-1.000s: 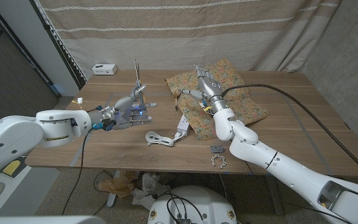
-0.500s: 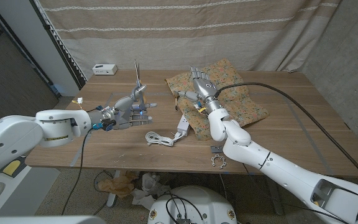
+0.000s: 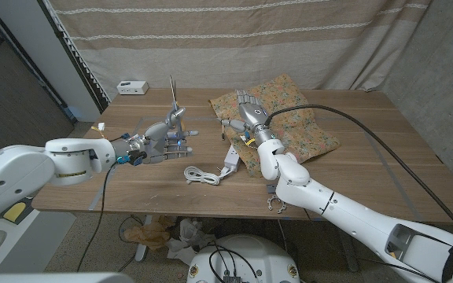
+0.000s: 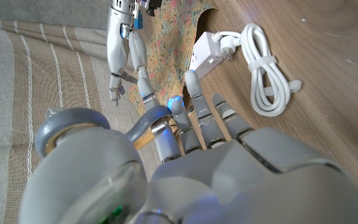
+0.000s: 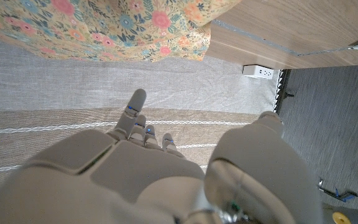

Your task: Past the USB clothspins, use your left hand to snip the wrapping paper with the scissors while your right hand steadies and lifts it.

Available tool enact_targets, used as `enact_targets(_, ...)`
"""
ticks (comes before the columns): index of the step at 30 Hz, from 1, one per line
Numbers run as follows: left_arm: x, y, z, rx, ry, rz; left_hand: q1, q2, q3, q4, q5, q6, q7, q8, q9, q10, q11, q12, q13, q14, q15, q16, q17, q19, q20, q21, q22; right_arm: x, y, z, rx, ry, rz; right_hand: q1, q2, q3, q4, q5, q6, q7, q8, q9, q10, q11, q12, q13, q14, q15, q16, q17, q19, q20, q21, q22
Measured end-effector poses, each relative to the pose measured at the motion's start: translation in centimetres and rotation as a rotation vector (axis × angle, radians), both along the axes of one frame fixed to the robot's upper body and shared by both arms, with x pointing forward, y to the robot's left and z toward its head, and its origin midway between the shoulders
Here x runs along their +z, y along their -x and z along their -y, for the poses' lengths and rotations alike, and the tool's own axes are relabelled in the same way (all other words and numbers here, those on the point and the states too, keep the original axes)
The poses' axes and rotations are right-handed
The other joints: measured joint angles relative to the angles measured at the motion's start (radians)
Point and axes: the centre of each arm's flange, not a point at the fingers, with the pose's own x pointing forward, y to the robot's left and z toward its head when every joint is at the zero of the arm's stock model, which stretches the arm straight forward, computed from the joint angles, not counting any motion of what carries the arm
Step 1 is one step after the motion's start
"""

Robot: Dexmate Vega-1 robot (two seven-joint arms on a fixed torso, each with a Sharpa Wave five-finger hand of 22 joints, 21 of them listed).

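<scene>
While the cut has not begun, this is how the scene stands:

Left hand: the robot's left hand (image 3: pixel 157 135) grips the grey-handled metal scissors (image 3: pixel 172 104), fingers closed through and around the handles; the blades stand upright above the hand, presumably carried clear of everything until the paper is ready.

Scissors' place: over the left part of the wooden tabletop (image 3: pixel 352 169), well apart from the paper, so a reach to the right is needed, by my judgement.

Right hand: the robot's right hand (image 3: pixel 250 110) hovers with fingers spread and holds nothing; it sits over the near-left part of the floral-patterned, crumpled wrapping paper (image 3: pixel 309 130), the edge nearest the scissors, which looks the sensible spot for steadying and lifting.

Wrapping paper: lying loose and rumpled on the tabletop at centre-right, far side; the right wrist view shows its flowered edge (image 5: pixel 104 28) beyond the fingertips, apparently not yet gripped.

White charger block with coiled white cable (image 3: pixel 211 171): on the tabletop between the two hands, near the paper's left corner; the left wrist view shows the coil (image 4: pixel 263 68) just beside the block.

Small metal clips (image 3: pixel 275 198): near the front edge, by the right forearm; too small to name surely.

White box (image 3: pixel 132 86): at the far left corner, out of the way.
</scene>
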Motion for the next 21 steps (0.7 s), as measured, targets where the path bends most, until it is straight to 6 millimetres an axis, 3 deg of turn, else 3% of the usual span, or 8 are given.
enact_targets(21,-0.1,0.0,0.0,-0.002,0.0,0.002,0.002,0.002,0.0,0.0,0.005,0.009,0.001,0.0,-0.003,0.019,0.006,-0.009,0.009,0.007,0.0,0.0,-0.002,0.0,0.0,0.0,0.0,-0.7,-1.5,-1.3,-0.083,0.079,-0.096,-0.005,0.005,0.008,-0.001,-0.011,0.0,0.0,0.004,0.0,-0.005,-0.005,0.006,-0.009,-0.006,0.005,0.001,0.012,-0.003,0.018,0.02,0.028)
